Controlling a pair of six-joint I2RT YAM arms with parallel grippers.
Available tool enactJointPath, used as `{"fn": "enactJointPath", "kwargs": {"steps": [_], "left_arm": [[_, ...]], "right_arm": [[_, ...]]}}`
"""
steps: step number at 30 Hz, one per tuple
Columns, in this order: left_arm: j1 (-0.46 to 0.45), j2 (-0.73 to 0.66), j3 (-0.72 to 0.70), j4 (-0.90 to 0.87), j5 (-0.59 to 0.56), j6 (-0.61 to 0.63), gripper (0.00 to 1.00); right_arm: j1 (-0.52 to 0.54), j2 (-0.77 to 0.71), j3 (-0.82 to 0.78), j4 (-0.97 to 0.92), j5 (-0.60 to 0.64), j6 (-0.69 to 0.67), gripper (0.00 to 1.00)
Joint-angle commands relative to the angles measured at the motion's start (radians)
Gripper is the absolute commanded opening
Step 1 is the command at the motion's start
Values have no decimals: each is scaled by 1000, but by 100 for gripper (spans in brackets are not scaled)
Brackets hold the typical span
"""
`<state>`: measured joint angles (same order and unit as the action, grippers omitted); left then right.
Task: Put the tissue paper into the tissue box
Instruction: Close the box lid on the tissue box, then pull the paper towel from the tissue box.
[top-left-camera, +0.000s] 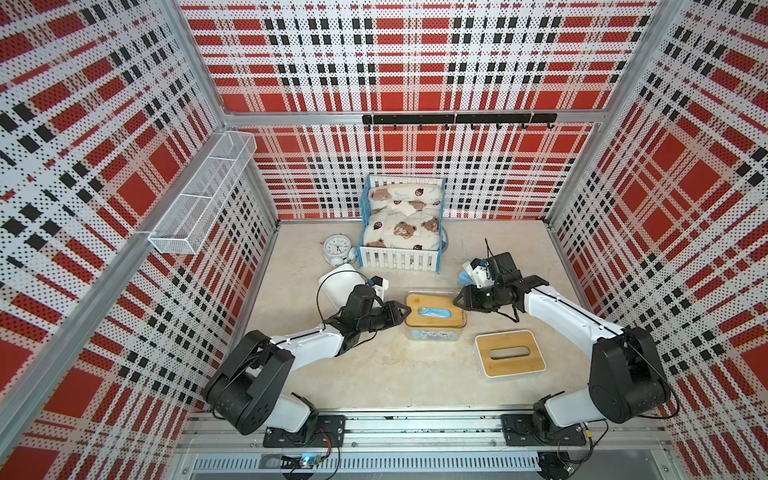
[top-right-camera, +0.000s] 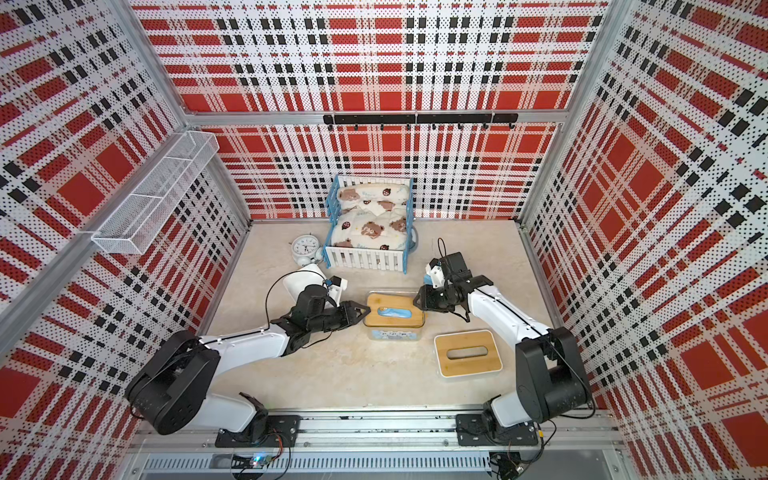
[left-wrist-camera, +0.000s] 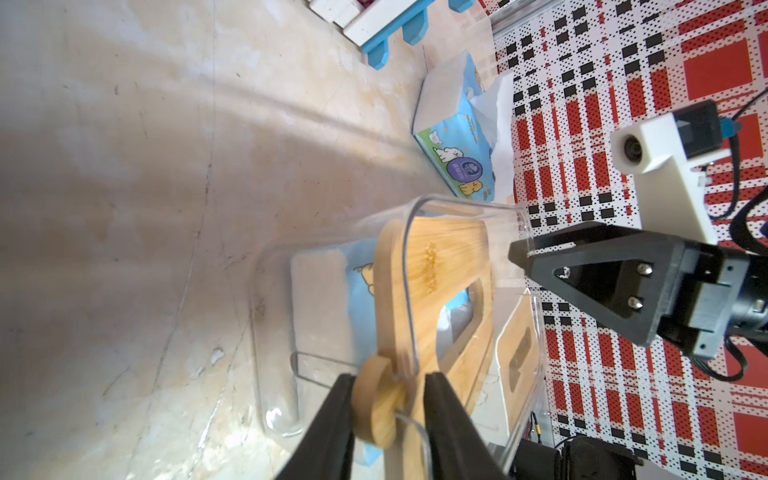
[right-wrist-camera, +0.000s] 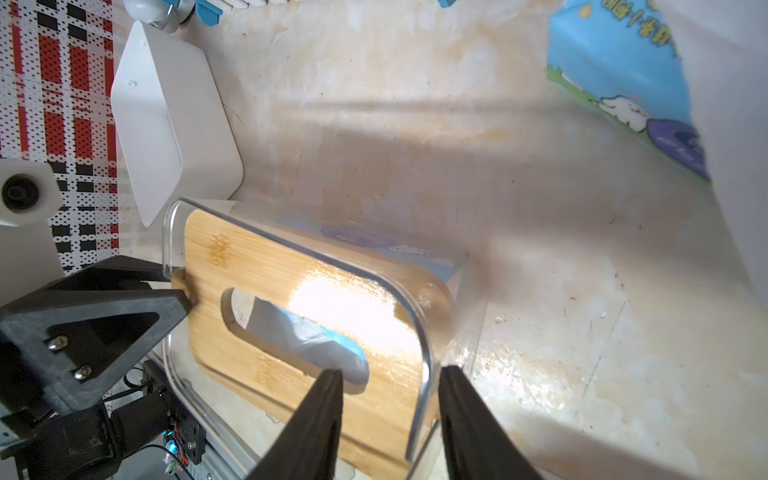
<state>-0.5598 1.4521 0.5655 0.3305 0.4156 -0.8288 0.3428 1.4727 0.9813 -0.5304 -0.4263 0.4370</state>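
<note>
Top views, both of them, show the pale table (top-left-camera: 374, 374) with the clear tissue box (top-left-camera: 432, 332) at its middle, lying square between my two arms so that each claw can reach one short end. On it lies the bamboo lid (top-left-camera: 419, 303). Through the lid's slot I see the blue-and-white wrap of the tissue paper (top-left-camera: 432, 312), so one pack is already inside the box. Its long axis runs along the box, from my left claw across to my right, with its top face turned up toward the slot.

A second pack (left-wrist-camera: 457, 137) stands on the table just behind my right wrist, apart from the box. It rests on its base with a white sheet poking upward. My wrist hides most of it from above, so I cannot fix its long axis.

My left claw (left-wrist-camera: 388, 376) is closed narrowly on the lid's near end, at the round bamboo tab. I judge I hold it there to steady or seat the lid. The lid looks slightly tilted against the clear rim, though I am not sure.

My right claw (right-wrist-camera: 390, 370) has its fingers part-way apart, astride the far end of the lid and the box rim. Whether they nip anything I cannot tell. I think that end needs guiding down inside the rim.
</note>
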Motion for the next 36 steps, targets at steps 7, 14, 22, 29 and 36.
{"fn": "enactJointPath", "kwargs": {"steps": [7, 14, 22, 29, 36], "left_arm": [[-17, -1, 15, -95, -49, 35, 41], [0, -31, 20, -135, -81, 63, 56], [-17, -160, 96, -305, -284, 223, 66], [-192, -177, 276, -423, -404, 527, 65], [-266, 57, 518, -644, -374, 748, 60]], "right_arm": [[22, 3, 30, -37, 23, -38, 50], [3, -2, 59, -84, 77, -73, 56], [-1, -50, 66, -82, 140, -104, 57], [-1, -88, 38, -1, 127, -100, 56], [0, -128, -18, 95, 136, -89, 56]]}}
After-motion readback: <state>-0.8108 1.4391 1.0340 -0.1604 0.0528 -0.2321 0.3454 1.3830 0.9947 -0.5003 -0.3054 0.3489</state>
